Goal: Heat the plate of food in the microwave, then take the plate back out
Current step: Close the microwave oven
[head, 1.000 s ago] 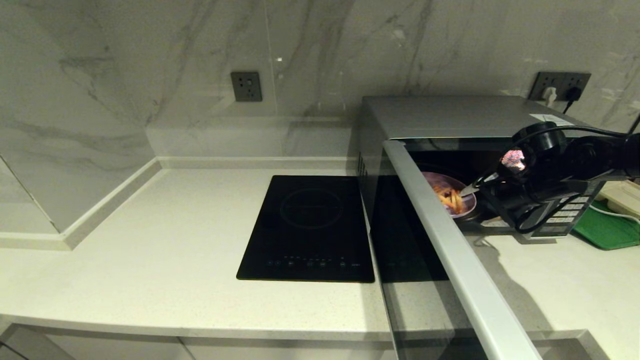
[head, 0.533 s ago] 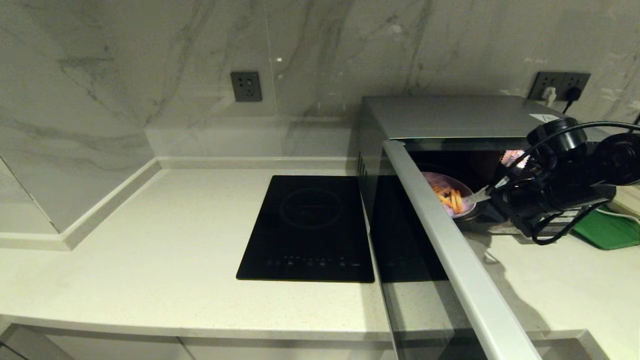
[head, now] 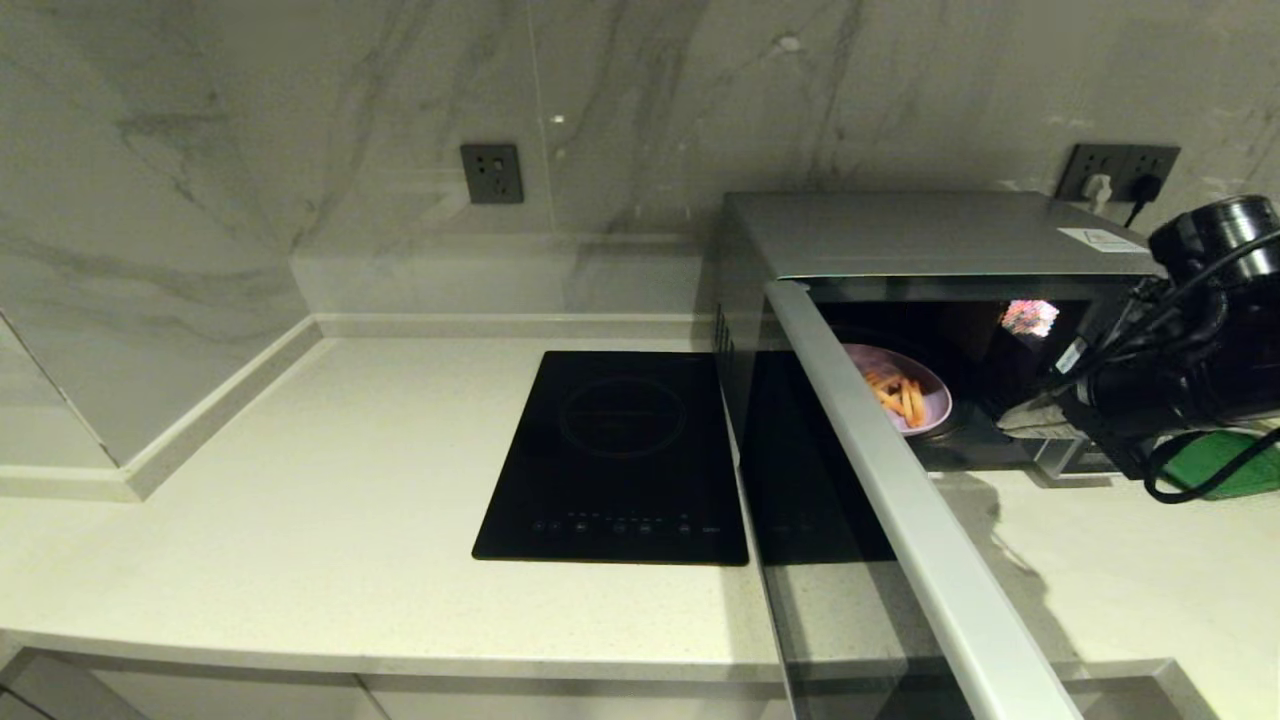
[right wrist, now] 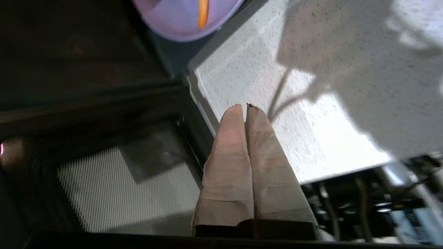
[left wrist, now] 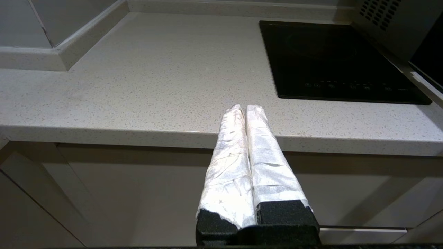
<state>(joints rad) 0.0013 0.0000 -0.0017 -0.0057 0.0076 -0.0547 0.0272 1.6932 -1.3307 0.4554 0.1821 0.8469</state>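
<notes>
Left claw (left wrist: 245,108) is parked at the surface (head: 350,480) edge, fingers pressed together. Plate of food (head: 905,398) sits inside the open microwave (head: 900,235). Right claw (head: 1010,422), closed w/ nothing held, hangs just right of the plate, apart.

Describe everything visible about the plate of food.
The plate of food is a round, pale lilac plate with a smooth, slightly raised rim, carrying a small heap of thin orange-yellow fries. It lies flat inside the microwave, whose door stands open and hides the plate's left side in the head view. The right gripper is outside the cavity, shut, not touching it.
</notes>
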